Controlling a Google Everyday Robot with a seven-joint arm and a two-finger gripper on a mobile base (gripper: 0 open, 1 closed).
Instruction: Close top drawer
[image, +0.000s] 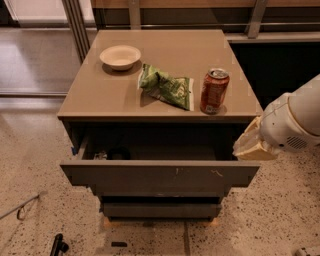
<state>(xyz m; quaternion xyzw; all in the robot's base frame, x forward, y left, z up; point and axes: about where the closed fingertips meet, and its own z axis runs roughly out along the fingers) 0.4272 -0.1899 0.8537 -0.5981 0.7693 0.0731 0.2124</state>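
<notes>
The top drawer (160, 175) is pulled out from under the tan cabinet top (110, 95). Its dark grey-brown front faces me, with small whitish scuffs right of centre. Small dark items lie inside at its left end. Two narrower dark drawer fronts (160, 207) sit below it, pushed in. My gripper (252, 145) comes in from the right on a white arm (295, 120). It hangs at the drawer's right end, just above the front's right corner.
On the cabinet top stand a white bowl (120, 56), a green chip bag (167, 86) and a red soda can (214, 91). Speckled floor lies all around. A dark object (57, 245) lies on the floor at the front left.
</notes>
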